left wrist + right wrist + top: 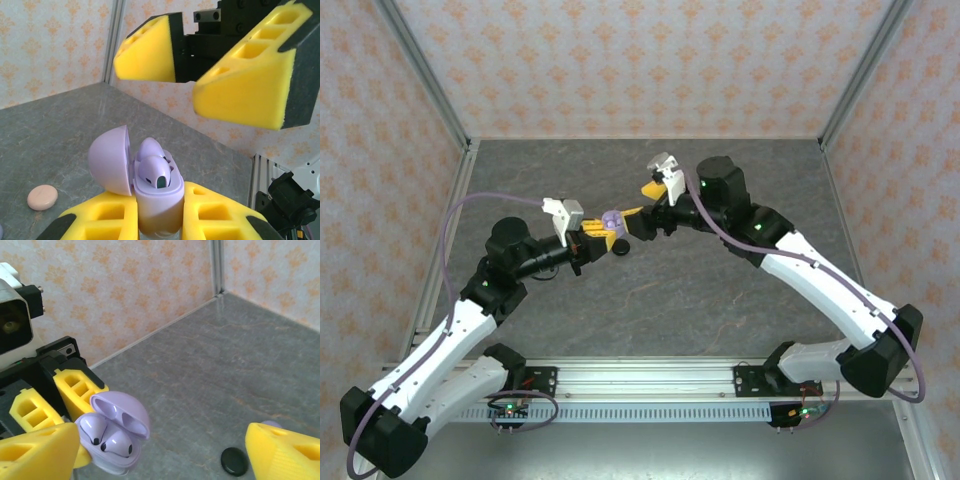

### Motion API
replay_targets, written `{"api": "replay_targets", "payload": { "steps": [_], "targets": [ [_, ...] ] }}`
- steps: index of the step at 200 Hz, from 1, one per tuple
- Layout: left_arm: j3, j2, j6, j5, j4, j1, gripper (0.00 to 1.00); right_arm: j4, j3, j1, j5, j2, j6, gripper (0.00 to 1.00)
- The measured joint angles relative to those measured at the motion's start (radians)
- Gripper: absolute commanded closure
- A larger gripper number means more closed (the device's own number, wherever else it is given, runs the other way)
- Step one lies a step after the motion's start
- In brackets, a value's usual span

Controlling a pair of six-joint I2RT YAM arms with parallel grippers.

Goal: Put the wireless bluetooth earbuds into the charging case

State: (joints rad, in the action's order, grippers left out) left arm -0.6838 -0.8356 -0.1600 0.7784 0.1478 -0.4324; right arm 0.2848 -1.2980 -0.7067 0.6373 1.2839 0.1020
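Earbuds (154, 169), 2 lavender ones, sit in the open lavender charging case (156, 202), lid (110, 160) tipped back. My left claw (157, 222) clamps that case above the middle of the tabletop (720, 290); my right claw (192, 75) hangs beside it, spread wide, holding nothing.

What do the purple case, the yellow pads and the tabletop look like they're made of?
The case looks like hard plastic, smooth satin: soft highlights on its open lid, crisp moulded edges. The yellow pads seem foam or soft rubber, matte: a finely grainy face with rectangular hollows. The tabletop is grey and veined like stone, but may be laminate or a mat.
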Motion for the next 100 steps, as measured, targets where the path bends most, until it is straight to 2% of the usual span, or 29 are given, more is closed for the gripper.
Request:
{"api": "replay_targets", "payload": {
  "steps": [64,89,100],
  "targets": [
    [0.000,0.001,0.000,0.002,0.006,0.000,1.00,-0.068,0.017,0.033,0.290,0.085,-0.209,0.10],
    [0.000,0.001,0.000,0.003,0.007,0.000,1.00,-0.085,0.015,0.030,0.362,0.136,-0.254,0.16],
    [0.000,0.001,0.000,0.003,0.006,0.000,1.00,-0.093,0.013,0.026,0.388,0.149,-0.264,0.22]
  ]
}}
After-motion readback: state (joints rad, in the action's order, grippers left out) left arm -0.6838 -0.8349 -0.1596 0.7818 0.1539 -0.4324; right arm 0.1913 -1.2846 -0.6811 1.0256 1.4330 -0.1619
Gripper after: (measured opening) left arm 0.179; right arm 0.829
